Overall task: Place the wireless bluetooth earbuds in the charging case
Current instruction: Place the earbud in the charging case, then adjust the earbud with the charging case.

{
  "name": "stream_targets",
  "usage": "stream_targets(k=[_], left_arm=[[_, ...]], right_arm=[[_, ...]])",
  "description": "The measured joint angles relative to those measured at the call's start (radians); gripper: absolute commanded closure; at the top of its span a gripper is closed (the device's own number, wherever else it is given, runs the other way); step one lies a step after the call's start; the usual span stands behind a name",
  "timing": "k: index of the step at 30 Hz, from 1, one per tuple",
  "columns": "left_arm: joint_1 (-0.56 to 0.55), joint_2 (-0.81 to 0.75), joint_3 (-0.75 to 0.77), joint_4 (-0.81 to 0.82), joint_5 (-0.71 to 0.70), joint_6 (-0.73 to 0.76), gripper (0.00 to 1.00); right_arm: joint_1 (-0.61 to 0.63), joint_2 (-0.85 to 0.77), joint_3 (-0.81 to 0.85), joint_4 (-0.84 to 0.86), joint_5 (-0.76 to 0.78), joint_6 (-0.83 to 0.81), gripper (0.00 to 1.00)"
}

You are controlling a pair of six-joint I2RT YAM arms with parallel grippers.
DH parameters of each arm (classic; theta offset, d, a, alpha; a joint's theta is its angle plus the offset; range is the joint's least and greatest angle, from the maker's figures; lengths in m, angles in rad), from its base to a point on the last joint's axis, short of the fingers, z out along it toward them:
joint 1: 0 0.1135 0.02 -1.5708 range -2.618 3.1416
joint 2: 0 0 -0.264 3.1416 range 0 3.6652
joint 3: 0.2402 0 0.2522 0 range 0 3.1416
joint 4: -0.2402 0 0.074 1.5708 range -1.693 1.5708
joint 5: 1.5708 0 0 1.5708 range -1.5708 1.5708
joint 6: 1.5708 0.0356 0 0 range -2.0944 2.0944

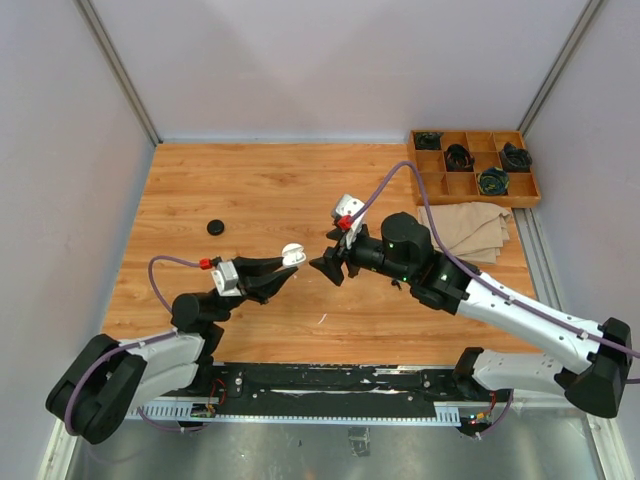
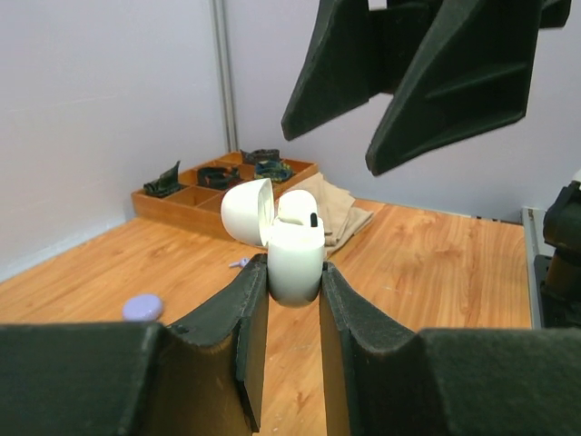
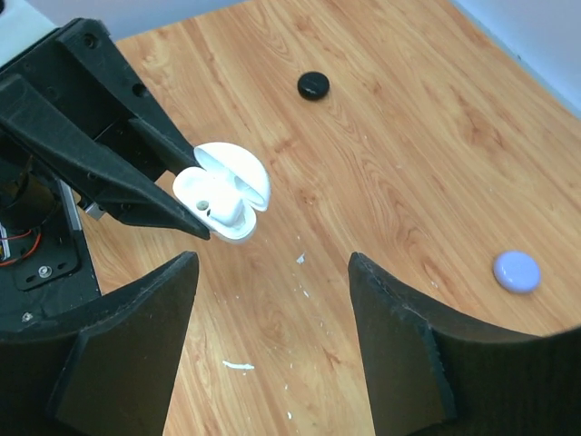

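Note:
My left gripper (image 1: 285, 265) is shut on the lower half of a white charging case (image 2: 295, 263), held up off the table with its lid (image 2: 247, 212) flipped open. A white earbud with a dark tip (image 2: 309, 216) sits in the case's top. My right gripper (image 1: 330, 265) stands open and empty just right of the case; seen from the left wrist, its fingers (image 2: 436, 82) hang above it. From the right wrist, the case (image 3: 222, 195) lies up and left of my open right gripper (image 3: 272, 263). A tiny lilac earbud (image 2: 241, 263) lies on the table beyond the case.
A black round case (image 1: 215, 227) lies on the wooden table at the left. A lilac round case (image 3: 516, 272) rests on the wood. A wooden compartment tray (image 1: 430, 182) with dark items stands at the back right, a folded beige cloth (image 1: 465, 230) in front of it. White specks (image 3: 238, 366) dot the table.

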Motion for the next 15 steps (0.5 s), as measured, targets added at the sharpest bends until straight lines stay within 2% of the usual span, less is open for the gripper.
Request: stream_targets(k=[6,11,15], left_arm=[[0.000,0.089,0.000,0.002,0.005,-0.005,1.00],[0.000,0.134,0.000,0.002,0.015,-0.004,1.00],[0.000,0.113,0.000,0.002,0.015,0.003,1.00]], right_arm=[[0.000,0.066,0.143,-0.150,0.066,0.062,0.33],[0.000,0.123,0.217,-0.226,0.068,0.137,0.48],[0.000,0.173,0.261,-0.296,0.065,0.196,0.55]])
